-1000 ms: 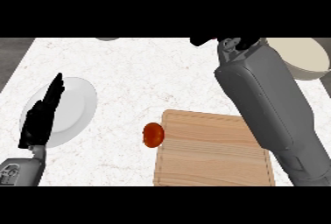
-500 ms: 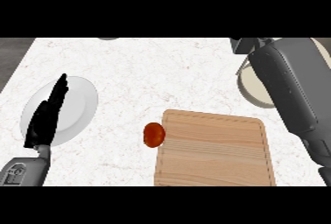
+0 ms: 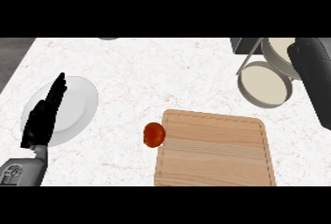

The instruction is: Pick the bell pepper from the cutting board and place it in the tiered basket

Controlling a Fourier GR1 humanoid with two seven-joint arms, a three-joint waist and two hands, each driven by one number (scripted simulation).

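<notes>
Swinging out toward the worktop's right edge, the right arm point(image 3: 315, 78) now uncovers the basket point(image 3: 265, 83), its fingers unseen so grip unknowable, while the pepper point(image 3: 154, 134) sits ungrasped at the board's point(image 3: 216, 151) left edge; left hand point(image 3: 44, 116) rests straight-fingered over the plate point(image 3: 77, 105).

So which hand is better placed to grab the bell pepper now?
Probably the left hand: it rests open over the plate, nearer the bell pepper. Only the right forearm shows.
</notes>
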